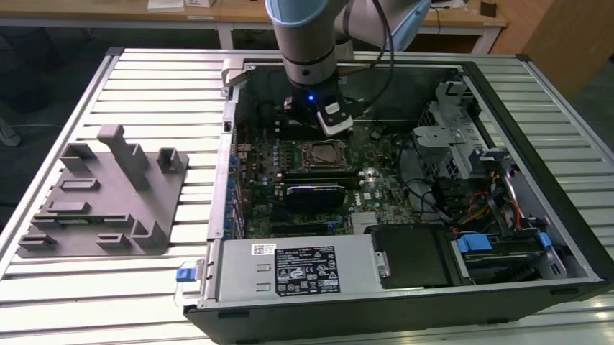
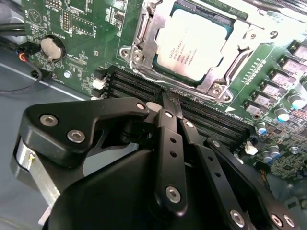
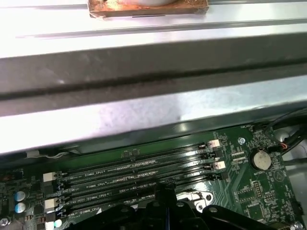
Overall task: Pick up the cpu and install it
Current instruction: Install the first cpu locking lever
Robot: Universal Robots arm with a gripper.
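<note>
the cpu [image 2: 194, 45] already sits in its socket [image 2: 144, 28] on the board [image 2: 81, 28], silver top up, seemingly level inside the frame. in the exterior view the socket [image 1: 321, 154] lies mid-case, the grey tray [image 1: 106, 194] well apart at that view's left. the gripper [image 2: 169, 98] hangs just beside the socket, over the ram slots [image 2: 211, 120], fingers pinched together and holding nothing. my worry: if the chip is not fully seated on its keys, any nudge from the closed tips, or a clamp coming down on it, could bend pins; the tips also sit near the slots and could scrape them.
</note>
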